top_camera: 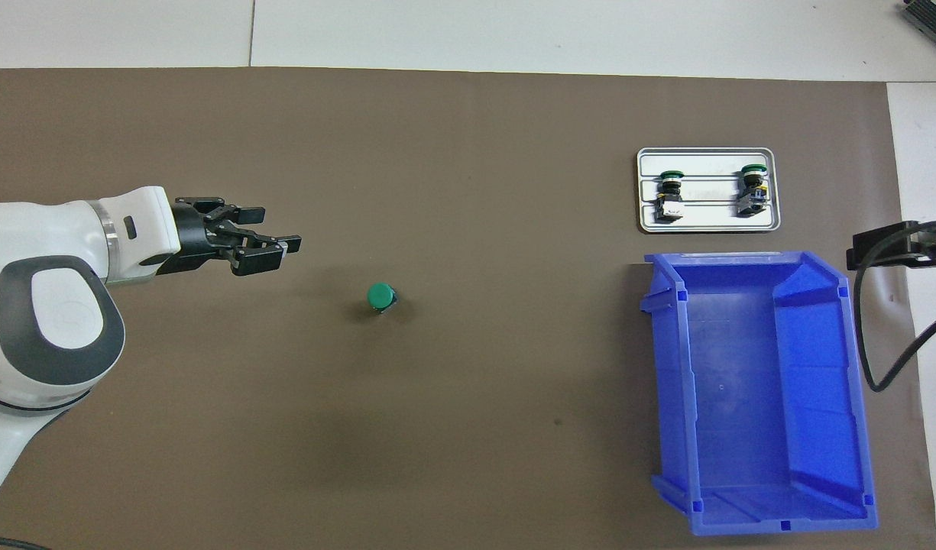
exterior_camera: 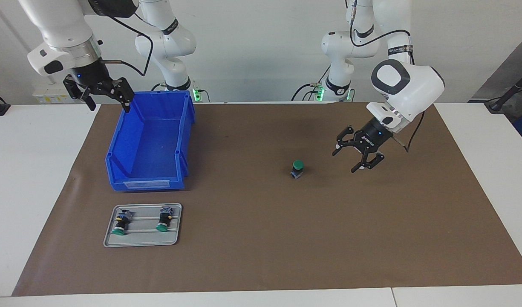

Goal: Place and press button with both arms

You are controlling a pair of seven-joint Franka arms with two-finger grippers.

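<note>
— Which arm stands closer to the work?

— The left gripper (exterior_camera: 358, 156), fingers spread apart and holding nothing, hangs over the brown mat (exterior_camera: 261, 256) just beside the green-capped button (exterior_camera: 297, 169), on the side toward the left arm's end of the table. The button stands upright on its grey-blue base, cap up, its long axis vertical, alone near the mat's middle.

— And the right gripper (exterior_camera: 104, 93)?

— It waits in the air by the rim of the blue bin (exterior_camera: 116, 157), well apart from the button, its fingers apart and empty too.

— What lies farther out?

— Farther from the robots than the bin, a grey metal tray (exterior_camera: 111, 243) holds two spare buttons (exterior_camera: 121, 222) on their sides. A press, by this reading, would fall to the left arm, coming down on the cap.
</note>
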